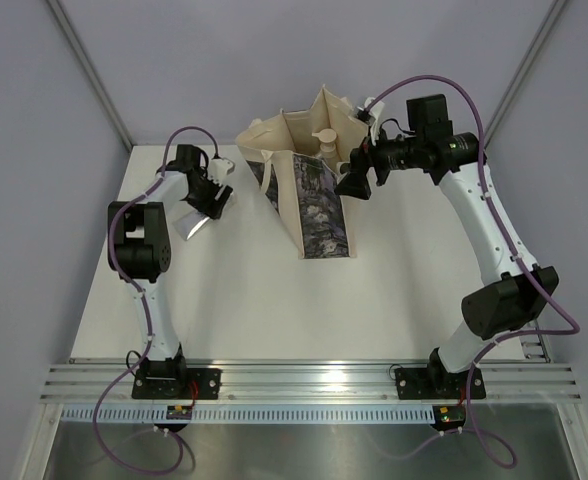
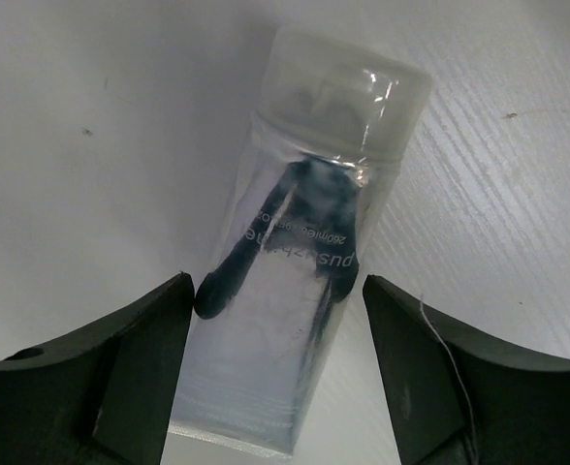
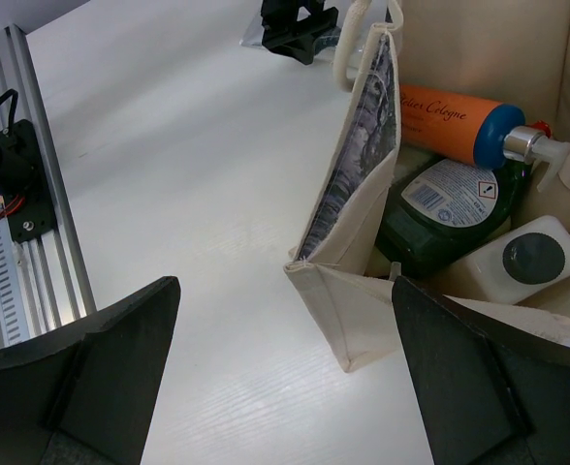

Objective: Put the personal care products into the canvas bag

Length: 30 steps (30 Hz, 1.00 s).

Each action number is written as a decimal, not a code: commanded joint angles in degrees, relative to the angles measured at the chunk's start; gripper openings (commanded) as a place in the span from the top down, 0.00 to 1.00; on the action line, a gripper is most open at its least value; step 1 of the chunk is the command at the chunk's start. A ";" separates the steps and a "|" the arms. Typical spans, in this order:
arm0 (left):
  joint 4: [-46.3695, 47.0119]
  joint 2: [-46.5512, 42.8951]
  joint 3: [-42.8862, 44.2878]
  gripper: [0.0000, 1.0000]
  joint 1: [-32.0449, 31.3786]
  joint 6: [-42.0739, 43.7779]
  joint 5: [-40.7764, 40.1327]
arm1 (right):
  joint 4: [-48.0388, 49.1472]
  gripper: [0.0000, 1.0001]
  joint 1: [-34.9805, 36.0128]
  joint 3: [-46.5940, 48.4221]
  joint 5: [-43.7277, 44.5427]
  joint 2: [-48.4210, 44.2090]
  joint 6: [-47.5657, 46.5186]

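Note:
A translucent silver tube (image 2: 304,242) with a clear cap and dark print lies on the white table, its middle between my left gripper's fingers. My left gripper (image 2: 275,291) is open around it, with a gap on the right side. From above, the left gripper (image 1: 214,200) sits left of the canvas bag (image 1: 309,205), over the tube (image 1: 187,226). My right gripper (image 3: 285,286) is open and empty over the bag's corner (image 3: 363,300). Inside the bag lie an orange bottle (image 3: 450,121), a dark green bottle (image 3: 440,213), a white grey-capped bottle (image 3: 518,262) and a beige pump bottle (image 1: 324,140).
The bag stands open at the back middle of the table (image 1: 274,300), printed panel facing the front. The right gripper (image 1: 356,178) hangs by the bag's right rim. A metal rail (image 3: 33,194) runs along the table's near edge.

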 commanded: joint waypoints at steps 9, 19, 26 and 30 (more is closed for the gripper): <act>-2.84 -1.14 3.92 0.61 -0.17 -6.43 -4.10 | 1.54 0.00 -0.63 -1.40 -4.13 -4.52 1.42; -0.65 -9.57 -1.51 0.69 4.39 -29.01 8.45 | -3.73 0.01 -0.54 0.53 -12.12 -3.47 -1.31; 10.77 -21.17 -16.89 0.69 8.26 -41.93 22.52 | -5.31 0.01 4.98 1.49 -9.41 -1.97 -0.34; 18.22 -27.06 -23.75 0.69 9.14 -49.92 29.10 | -6.81 0.01 12.36 4.04 -5.55 0.49 -0.61</act>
